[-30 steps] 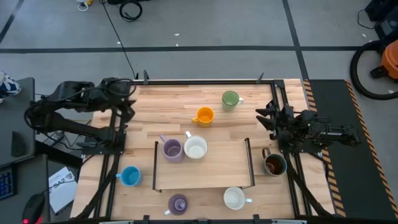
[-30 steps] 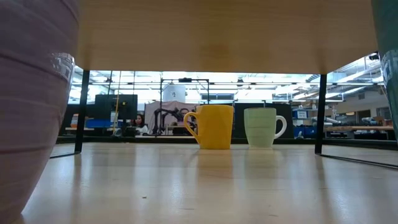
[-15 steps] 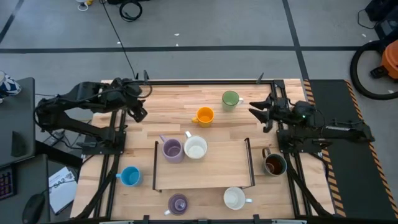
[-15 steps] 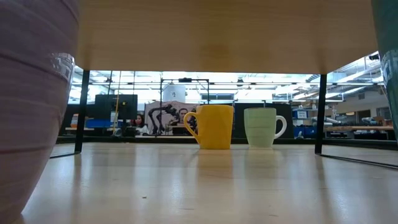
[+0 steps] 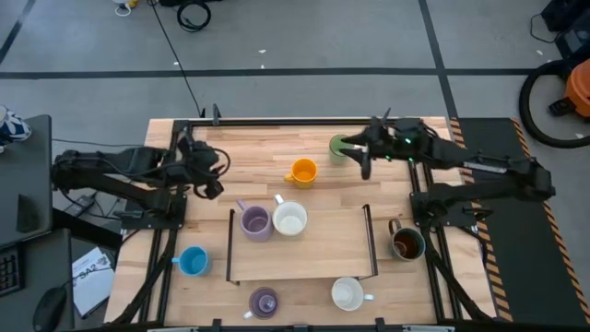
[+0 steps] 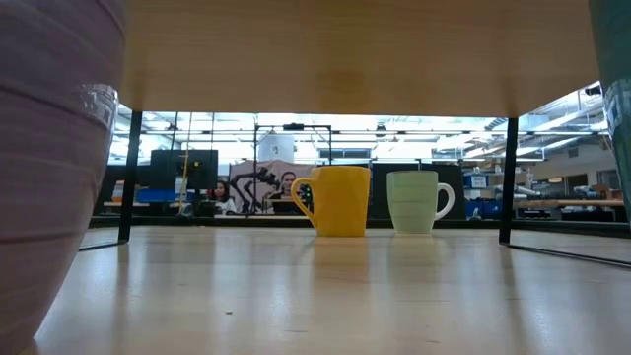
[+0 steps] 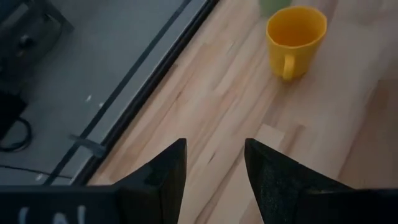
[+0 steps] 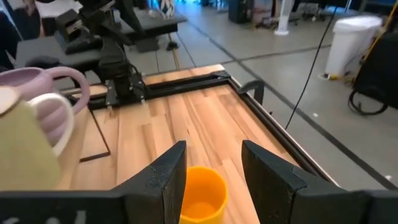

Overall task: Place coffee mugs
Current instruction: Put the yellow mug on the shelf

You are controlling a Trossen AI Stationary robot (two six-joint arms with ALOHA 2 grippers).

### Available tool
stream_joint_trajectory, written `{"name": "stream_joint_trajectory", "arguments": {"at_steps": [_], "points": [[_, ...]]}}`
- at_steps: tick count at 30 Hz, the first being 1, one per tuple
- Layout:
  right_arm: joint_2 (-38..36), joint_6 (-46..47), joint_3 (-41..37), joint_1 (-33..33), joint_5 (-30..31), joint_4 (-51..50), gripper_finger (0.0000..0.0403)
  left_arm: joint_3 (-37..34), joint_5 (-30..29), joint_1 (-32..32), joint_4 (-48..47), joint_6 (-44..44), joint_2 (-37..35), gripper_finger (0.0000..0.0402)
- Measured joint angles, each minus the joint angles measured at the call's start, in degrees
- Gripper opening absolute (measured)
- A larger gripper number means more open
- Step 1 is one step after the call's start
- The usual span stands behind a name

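Eight mugs stand on their bases. The green mug (image 5: 341,146) and the orange mug (image 5: 301,171) are on the far part of the table. A lavender mug (image 5: 255,222) and a white mug (image 5: 289,219) sit on the raised wooden shelf (image 5: 304,254). The light blue mug (image 5: 192,261), a second lavender mug (image 5: 265,302), a second white mug (image 5: 348,293) and the brown mug (image 5: 407,243) stand around the shelf. My right gripper (image 5: 364,162) is open just right of the green mug. My left gripper (image 5: 210,180) is open, well left of the orange mug (image 7: 295,36).
The shelf has thin black legs (image 6: 126,177) and spans the middle near part of the table. Black frame rails (image 5: 295,120) run along the table's edges. In the right wrist view the orange mug (image 8: 199,193) lies ahead of the fingers. Bare wood lies between the left gripper and the orange mug.
My right gripper has swung from the table's right edge toward the far edge and left, ending beside the green mug. My left gripper has moved from the far left corner toward the right and a little nearer. No mug has moved.
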Motion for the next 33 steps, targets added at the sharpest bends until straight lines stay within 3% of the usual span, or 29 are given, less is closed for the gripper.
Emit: {"name": "stream_joint_trajectory", "arguments": {"at_steps": [5, 12, 24, 33], "points": [[9.9, -0.1, 6.9, -2.9, -4.2, -0.2, 0.0160, -10.3, 0.3, 0.0, 6.7, 0.2, -6.2, 0.0169], [20.8, -2.3, 13.6, -5.8, -8.5, -0.9, 0.0160, -17.8, 0.6, 0.0, 10.8, -1.8, -11.8, 0.0169], [35.0, -3.5, 23.3, -7.3, -11.3, -9.3, 0.0160, -19.2, 0.7, 0.0, 12.4, -1.8, -12.5, 0.0169], [41.0, -5.4, 24.3, -7.2, -11.3, -12.6, 0.0160, -19.2, 0.7, 0.0, 12.8, -1.8, -12.5, 0.0169]]}}
